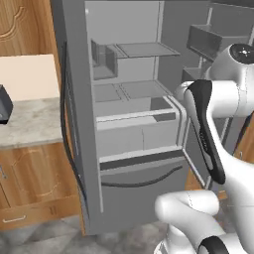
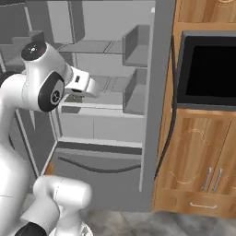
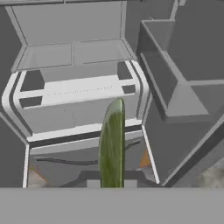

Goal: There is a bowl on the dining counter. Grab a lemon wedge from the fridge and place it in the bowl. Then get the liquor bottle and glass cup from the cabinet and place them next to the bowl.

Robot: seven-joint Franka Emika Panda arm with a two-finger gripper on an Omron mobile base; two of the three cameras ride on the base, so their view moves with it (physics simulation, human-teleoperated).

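Observation:
The fridge (image 1: 139, 129) stands open in front of me, its grey shelves and drawers bare. My gripper (image 3: 112, 180) is shut on the lemon wedge (image 3: 112, 142), a thin green sliver standing up between the dark fingertips (image 3: 89, 177). It hangs in front of the fridge shelves (image 3: 74, 94), above the bottom drawer. In the right base view the hand (image 2: 82, 84) reaches toward the fridge interior (image 2: 106, 99) at mid height. The bowl, dining counter, liquor bottle, glass cup and cabinet are out of view.
The fridge's right door with its bins (image 3: 175, 78) swings open beside the hand. Left of the fridge, a marbled counter (image 1: 30, 124) holds a dark appliance (image 1: 4, 105) over wood cupboards (image 1: 34, 178). On the fridge's right, a black oven panel (image 2: 207, 69) sits above wood doors (image 2: 198, 156).

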